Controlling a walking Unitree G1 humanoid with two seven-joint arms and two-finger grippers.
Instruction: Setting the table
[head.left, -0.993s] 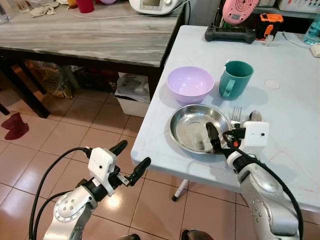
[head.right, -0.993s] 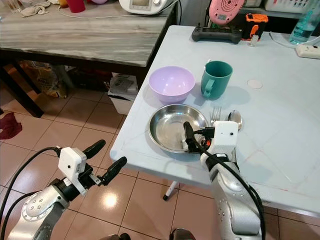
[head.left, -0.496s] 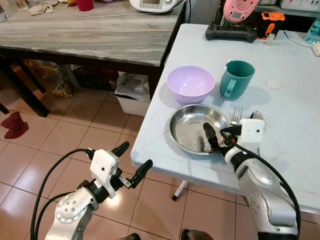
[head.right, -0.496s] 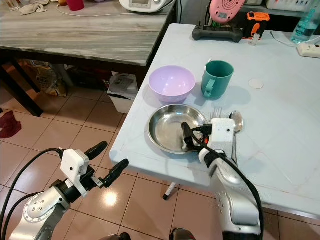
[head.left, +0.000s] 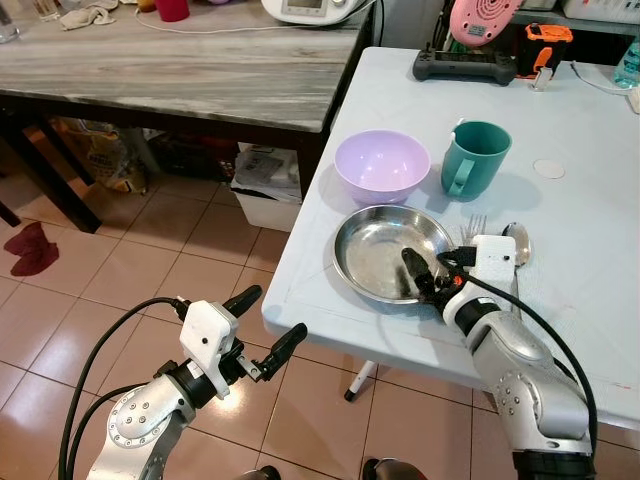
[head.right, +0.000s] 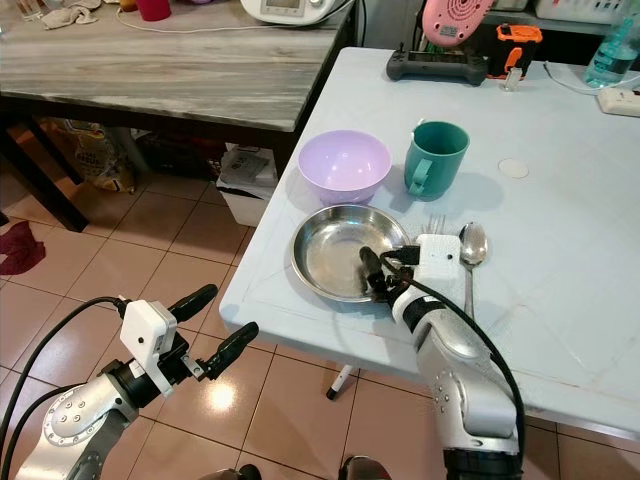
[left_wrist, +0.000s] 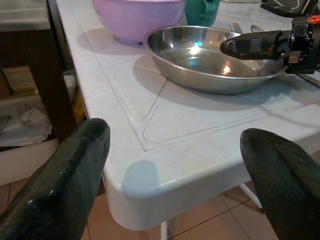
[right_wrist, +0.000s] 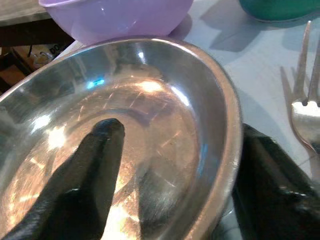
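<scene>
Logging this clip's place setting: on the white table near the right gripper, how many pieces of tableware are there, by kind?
Bowls: 2, purple bowl and steel bowl, whose rim the right gripper straddles
Cups: 1, teal cup
Forks: 1, fork
Spoons: 1, spoon
Total: 5

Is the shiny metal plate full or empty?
Empty. The metal plate shows only bare shiny metal inside, besides one black finger of the right gripper straddling its rim.
</scene>
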